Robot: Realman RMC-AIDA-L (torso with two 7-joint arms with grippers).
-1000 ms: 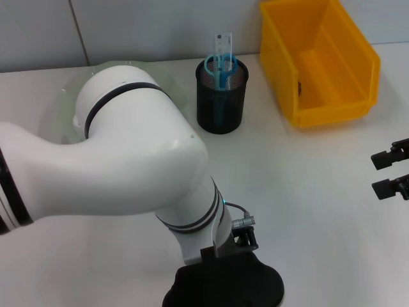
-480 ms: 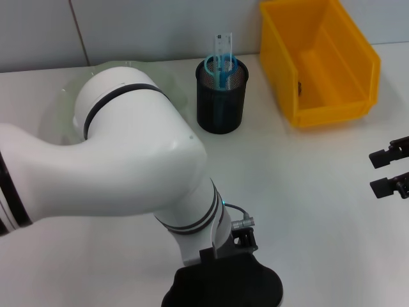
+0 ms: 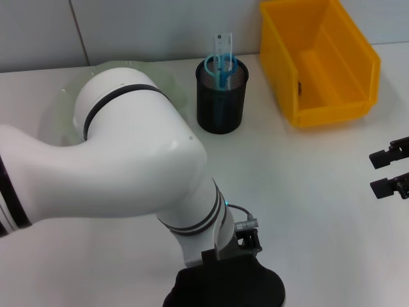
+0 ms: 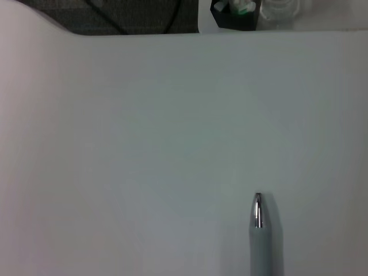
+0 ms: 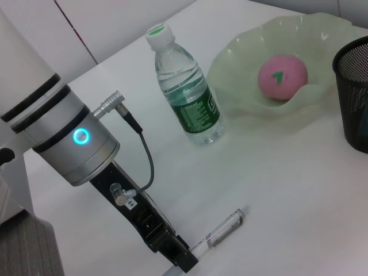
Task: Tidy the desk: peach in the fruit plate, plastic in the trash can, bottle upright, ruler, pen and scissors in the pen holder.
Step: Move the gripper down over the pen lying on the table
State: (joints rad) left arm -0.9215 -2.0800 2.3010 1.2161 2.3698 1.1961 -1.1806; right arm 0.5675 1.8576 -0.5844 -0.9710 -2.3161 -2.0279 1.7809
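**Left claw down at the pen on the white desk**

On the near edge of the desk (image 3: pixel 307 192), the pen (image 5: pixel 225 227) is lying flat, its tip end (image 4: pixel 257 208) showing in the left wrist view against the bare white surface. The left claw (image 5: pixel 183 260) is sitting low at one end of the pen in the right wrist view, but whether its fingers are closed on the pen or merely beside it cannot be told. In the head view the bulky white left arm (image 3: pixel 121 166) is blocking most of that side of the desk.

Farther back, the bottle (image 5: pixel 184 86) is standing upright, just beside the fruit plate (image 5: pixel 241 52), where the peach (image 5: pixel 282 76) is resting. The pen holder (image 3: pixel 221 96) is standing between the plate and the trash can (image 3: pixel 319 61), with the scissors (image 3: pixel 220 69) and the ruler (image 3: pixel 222 43) sticking up out of it.

At the right edge of the head view, the right claw (image 3: pixel 390 171) is hovering well apart from the bin, its two black fingers spread and holding nothing.
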